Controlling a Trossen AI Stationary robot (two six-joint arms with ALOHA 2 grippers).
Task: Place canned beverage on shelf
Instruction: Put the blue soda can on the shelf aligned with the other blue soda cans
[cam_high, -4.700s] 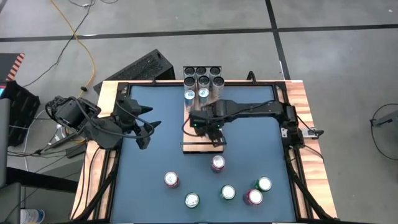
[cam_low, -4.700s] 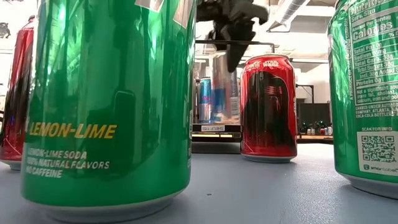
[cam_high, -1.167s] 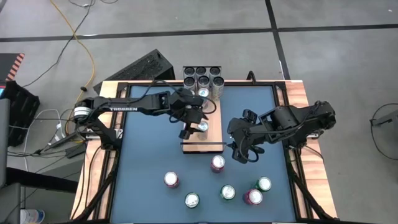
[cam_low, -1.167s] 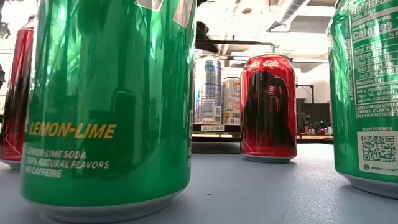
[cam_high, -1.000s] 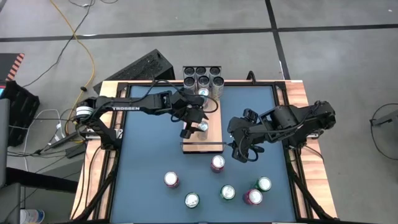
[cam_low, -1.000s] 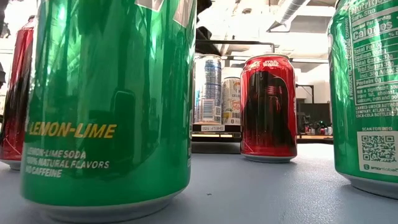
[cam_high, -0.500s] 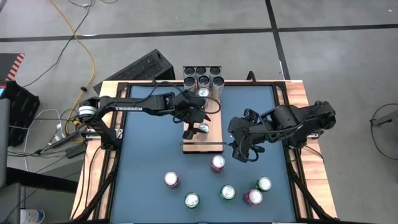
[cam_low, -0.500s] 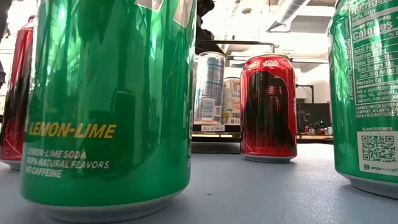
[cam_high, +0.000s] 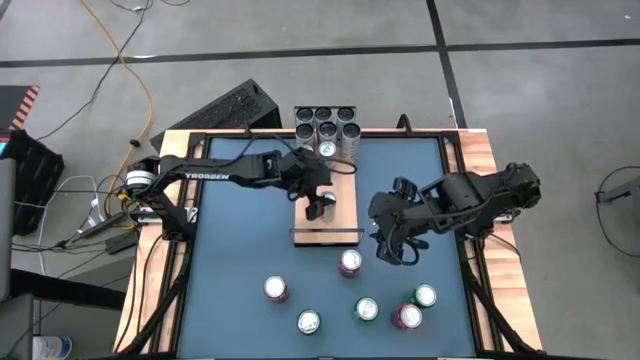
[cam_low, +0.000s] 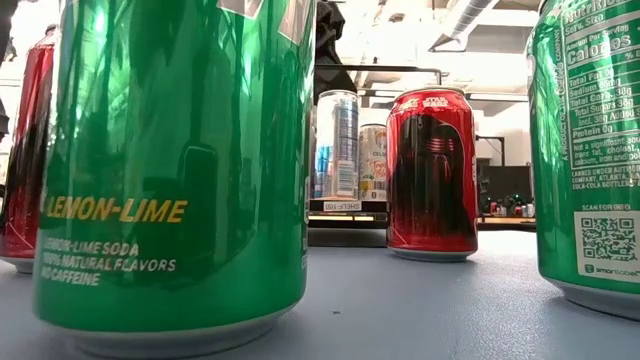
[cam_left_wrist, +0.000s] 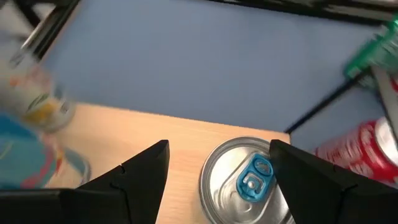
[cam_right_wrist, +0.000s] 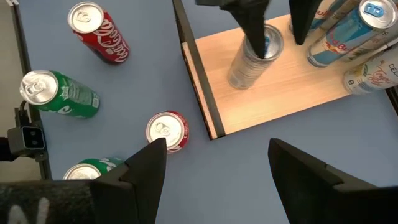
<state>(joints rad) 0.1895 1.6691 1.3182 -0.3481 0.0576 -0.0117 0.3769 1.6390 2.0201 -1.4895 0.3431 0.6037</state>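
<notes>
Your left gripper (cam_high: 320, 205) sits over the shelf (cam_high: 325, 228), fingers (cam_left_wrist: 140, 171) spread either side of a silver can (cam_left_wrist: 249, 183) with a blue tab; they flank its top but you can't tell if they touch it. That can stands upright on the wood near the shelf's front end, apart from the cans (cam_high: 327, 135) grouped at the far end. Your right gripper (cam_high: 392, 245) hangs open over the blue table (cam_high: 230, 250) just beside the shelf, to the right of the nearest red can (cam_high: 349, 262).
</notes>
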